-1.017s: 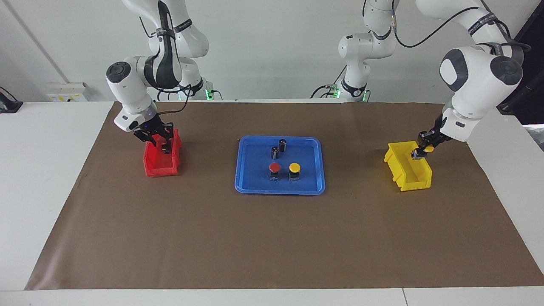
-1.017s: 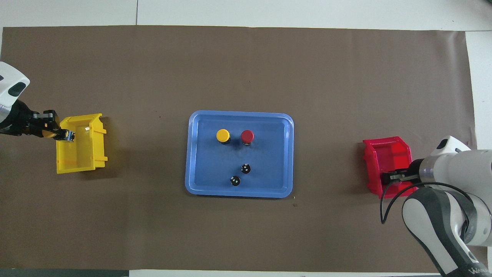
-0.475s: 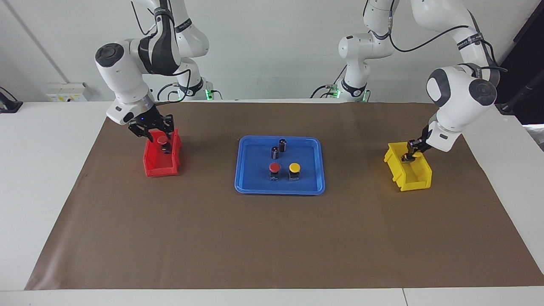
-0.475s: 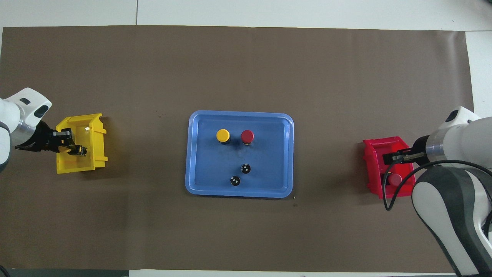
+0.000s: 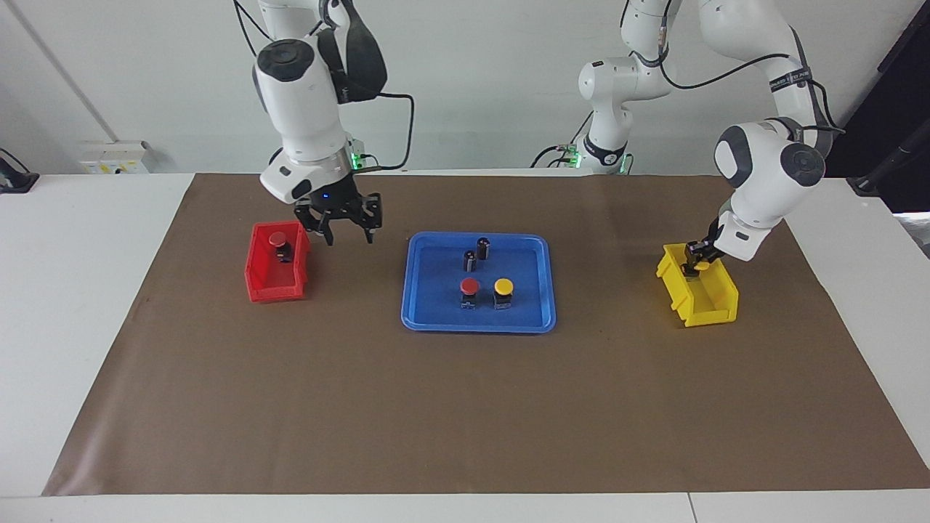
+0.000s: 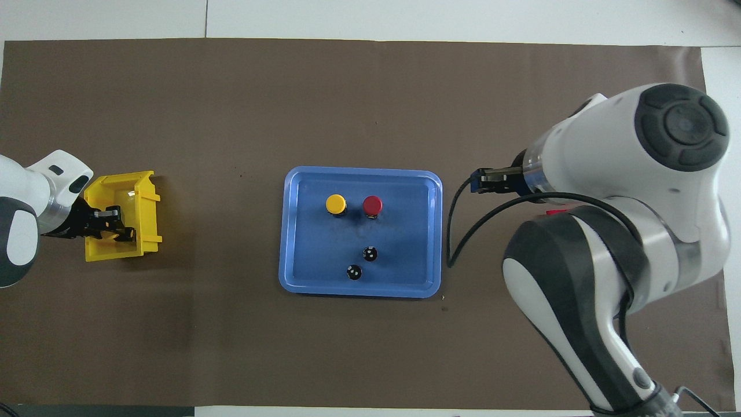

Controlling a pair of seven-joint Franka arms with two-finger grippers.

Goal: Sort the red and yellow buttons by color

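Swinging away from the red bin (image 5: 275, 285), the right gripper (image 5: 349, 236) is now hanging over the brown mat (image 5: 465, 407) between that bin and the blue tray (image 5: 436, 325), where half a second ago it was hovering directly above the bin. Its fingers (image 5: 370, 234) are spreading apart and carrying nothing. The left gripper (image 5: 699, 263) has meanwhile been sinking a little deeper into the yellow bin (image 5: 708, 309).

Nearest the robots, the binned red button (image 5: 277, 240) is sitting upright inside the red bin, at the end closest to them, free of any gripper. Two dark cylinders (image 5: 483, 247) are standing in the part of the tray nearest the robots, just beside each other.

At the left arm's end of the table, the left gripper is reaching down into the yellow bin with its fingers clenching the held yellow button (image 5: 702, 266) – only the yellow cap is showing at the fingertips, low between the bin's walls. Whether the button's base is touching the bin floor cannot be told.

Farther from the robots than the cylinders, the tray red button (image 5: 469, 287) and the tray yellow button (image 5: 503, 287) are standing side by side in the middle of the tray – the red one toward the right arm's end, the yellow one toward the left arm's end. Both are resting upright on their black bases, apart from each other and from the tray's rim.
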